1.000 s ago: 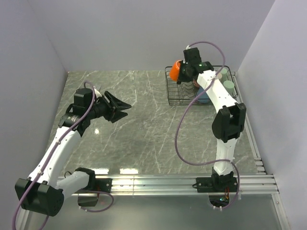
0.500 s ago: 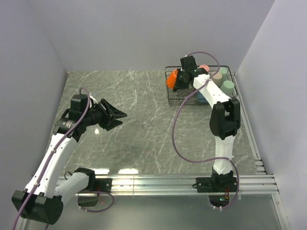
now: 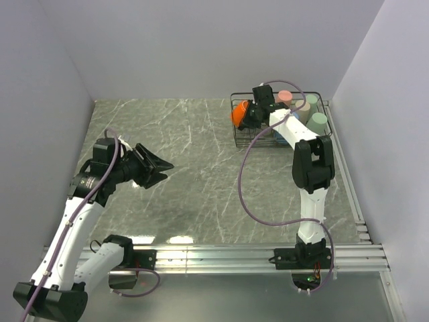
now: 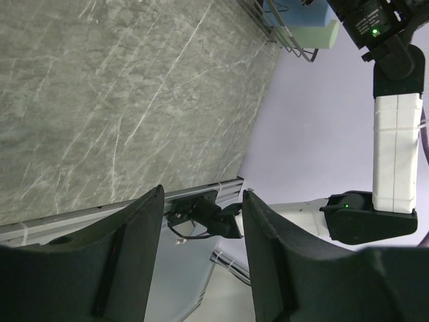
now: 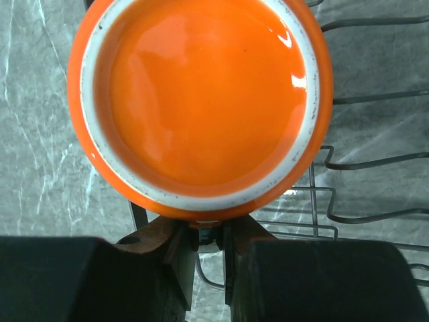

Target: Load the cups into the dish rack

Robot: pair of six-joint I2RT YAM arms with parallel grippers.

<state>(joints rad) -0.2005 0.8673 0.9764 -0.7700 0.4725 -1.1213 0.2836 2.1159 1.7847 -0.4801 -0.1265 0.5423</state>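
Your R gripper point(image 5: 208, 236) pinches the orange mug point(image 5: 201, 100) at the dish rack point(image 3: 242, 137) left rim; let go early & it tips outside. L gripper point(image 4: 202, 194) part-open, empty.

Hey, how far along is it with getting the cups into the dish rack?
Nearly done. A pink cup, a beige cup and two green cups already stand in the rack. The right fingers grip the orange mug at the rack's left end. What's left: set it down and let go. The left fingers are open and empty.
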